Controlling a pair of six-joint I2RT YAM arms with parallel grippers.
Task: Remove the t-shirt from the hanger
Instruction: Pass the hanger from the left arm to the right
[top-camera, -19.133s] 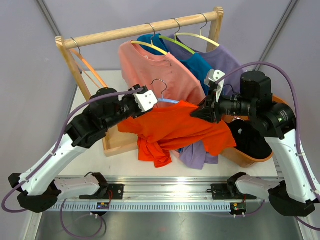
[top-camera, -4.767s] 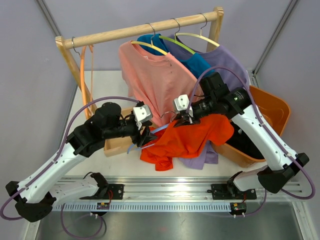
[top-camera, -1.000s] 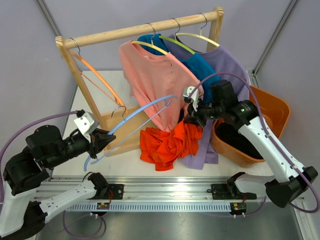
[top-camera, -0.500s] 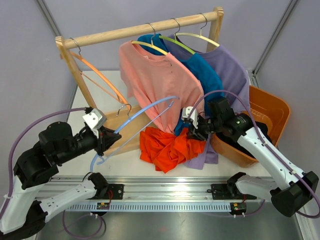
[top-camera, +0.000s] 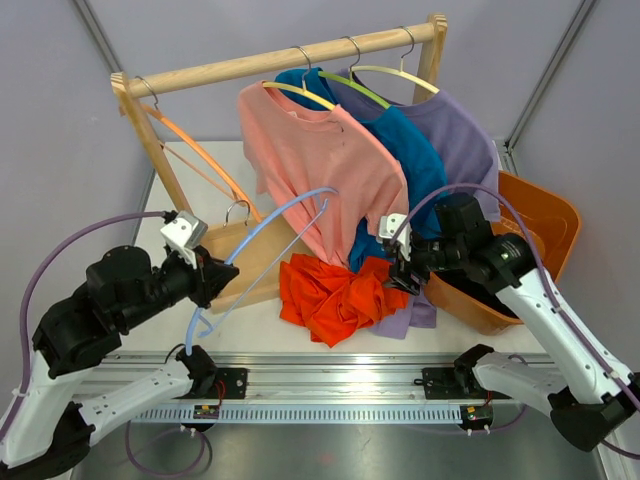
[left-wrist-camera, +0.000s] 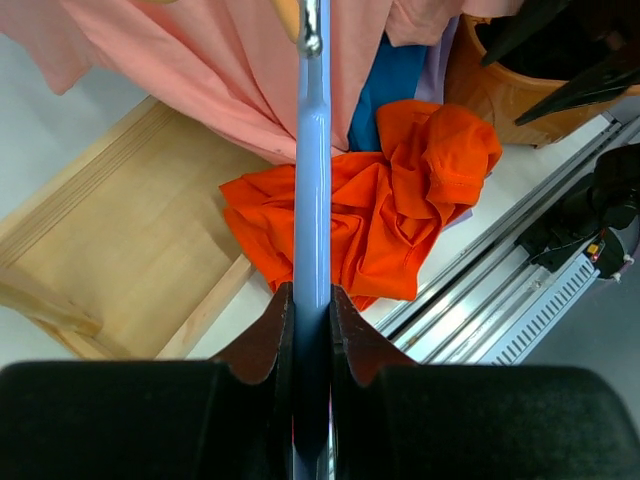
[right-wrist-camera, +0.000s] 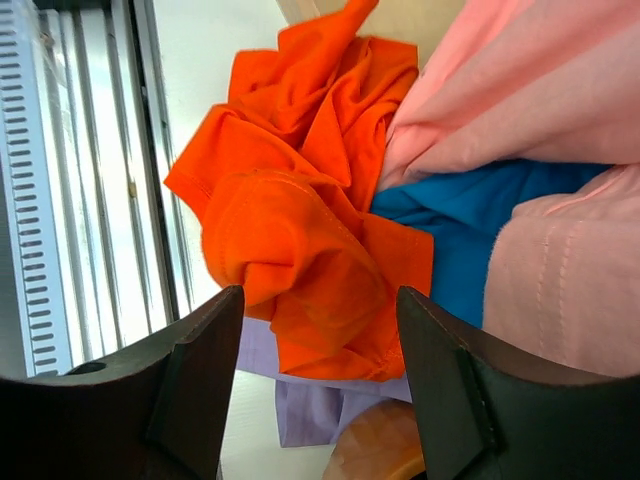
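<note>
The orange t-shirt (top-camera: 335, 295) lies crumpled on the table, off the hanger; it also shows in the left wrist view as the t-shirt (left-wrist-camera: 385, 215) and in the right wrist view as the t-shirt (right-wrist-camera: 300, 230). The light blue hanger (top-camera: 265, 230) is bare and tilted up to the right, its bar (left-wrist-camera: 312, 180) clamped in my left gripper (top-camera: 205, 275), which is shut on it (left-wrist-camera: 311, 315). My right gripper (top-camera: 397, 275) hovers just right of the shirt. Its jaws stand wide open (right-wrist-camera: 320, 345) with nothing between them.
A wooden rack (top-camera: 280, 60) at the back holds pink (top-camera: 320, 150), blue (top-camera: 405, 135) and purple (top-camera: 455, 130) shirts on hangers, plus a bare orange hanger (top-camera: 190, 150). An orange basket (top-camera: 540, 215) stands at right. A purple cloth (top-camera: 405, 315) lies under the orange shirt.
My right gripper has opened and let go of the orange t-shirt, which dropped onto the table, and the gripper moved down. My left arm swung the bare hanger left and slightly down.
</note>
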